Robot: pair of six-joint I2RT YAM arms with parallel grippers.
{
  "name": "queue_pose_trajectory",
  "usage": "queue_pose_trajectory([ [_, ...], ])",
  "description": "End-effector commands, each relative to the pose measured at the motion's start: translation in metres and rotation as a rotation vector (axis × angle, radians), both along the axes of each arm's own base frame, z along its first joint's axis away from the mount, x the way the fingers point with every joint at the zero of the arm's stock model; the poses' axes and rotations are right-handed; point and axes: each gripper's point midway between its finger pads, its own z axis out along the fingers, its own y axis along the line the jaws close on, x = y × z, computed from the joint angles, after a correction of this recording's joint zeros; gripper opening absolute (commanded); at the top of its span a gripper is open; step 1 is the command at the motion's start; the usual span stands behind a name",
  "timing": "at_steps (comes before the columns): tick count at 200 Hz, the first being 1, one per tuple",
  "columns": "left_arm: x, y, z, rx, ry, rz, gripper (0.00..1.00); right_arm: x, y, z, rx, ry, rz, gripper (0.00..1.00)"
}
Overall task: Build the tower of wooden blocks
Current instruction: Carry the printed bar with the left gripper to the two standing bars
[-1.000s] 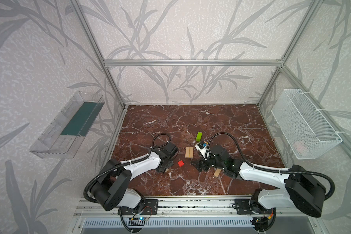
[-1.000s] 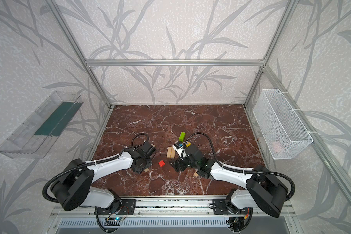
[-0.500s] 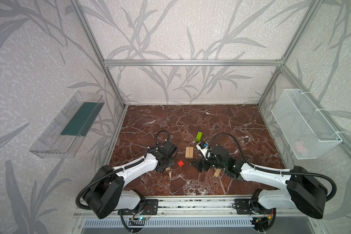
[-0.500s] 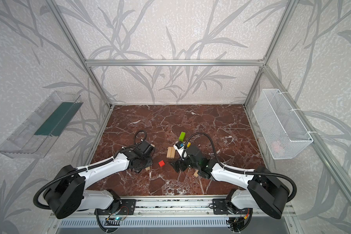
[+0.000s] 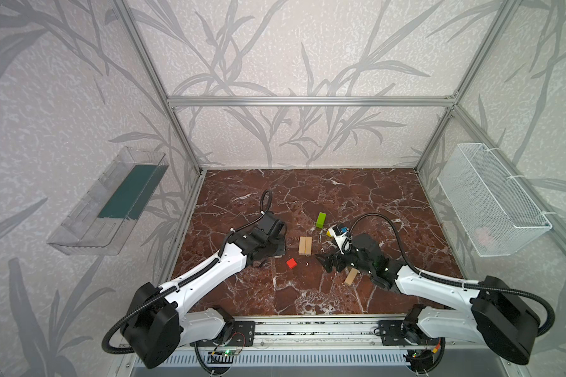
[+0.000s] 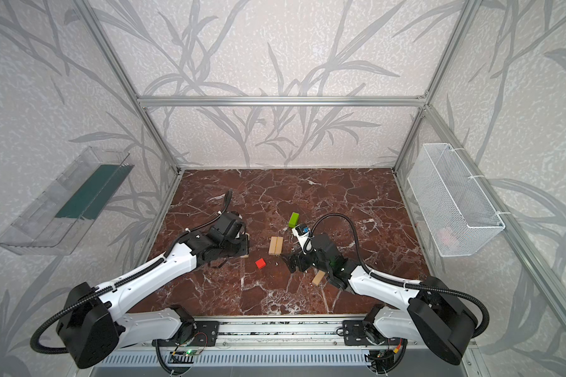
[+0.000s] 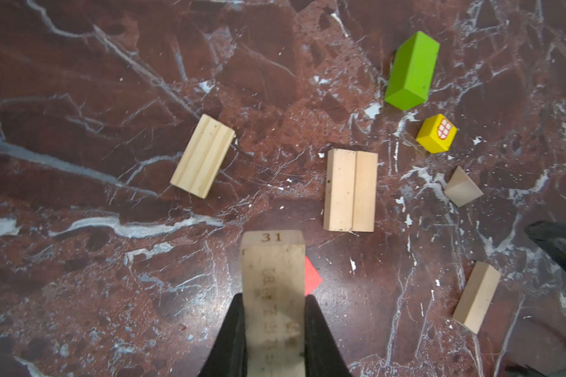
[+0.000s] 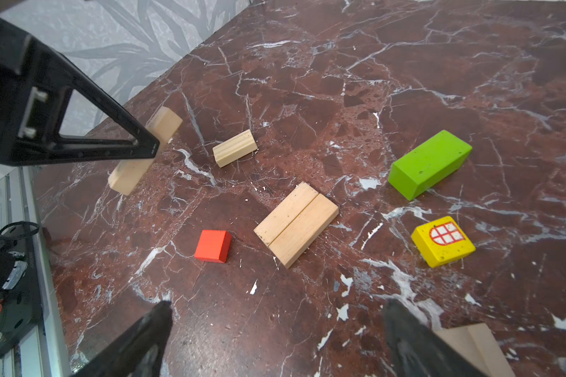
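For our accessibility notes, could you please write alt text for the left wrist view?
The left gripper is shut on a pale wood plank stamped 31, above a red-brown marble table. Loose on it lie a pair of planks side by side, a grooved wood block, a green bar, a yellow cube and a half-hidden red cube.

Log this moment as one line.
left gripper: shut on plank | right gripper: open, empty | two planks: side by side | loose: green bar, yellow cube, red cube
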Motion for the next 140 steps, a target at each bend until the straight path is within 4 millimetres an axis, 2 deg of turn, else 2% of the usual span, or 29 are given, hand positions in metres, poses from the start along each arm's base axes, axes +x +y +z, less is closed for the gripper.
queue_pose_trajectory([
  [1, 0.003, -0.013, 0.01, 0.02, -0.007, -0.105, 0.0, 0.004, -0.005, 0.01, 0.04, -0.029, -0.026, 0.99],
  [65, 0.026, -0.049, 0.011, 0.073, -0.018, -0.233, 0.0, 0.008, -0.009, 0.009, 0.053, -0.014, -0.034, 0.99],
  [112, 0.038, -0.073, -0.006, 0.089, 0.028, -0.284, 0.0, 0.014, -0.019, 0.01, 0.072, -0.007, -0.071, 0.99],
  [140, 0.044, -0.08, -0.017, 0.127, 0.069, -0.285, 0.0, 0.015, -0.022, 0.008, 0.08, -0.006, -0.081, 0.99],
])
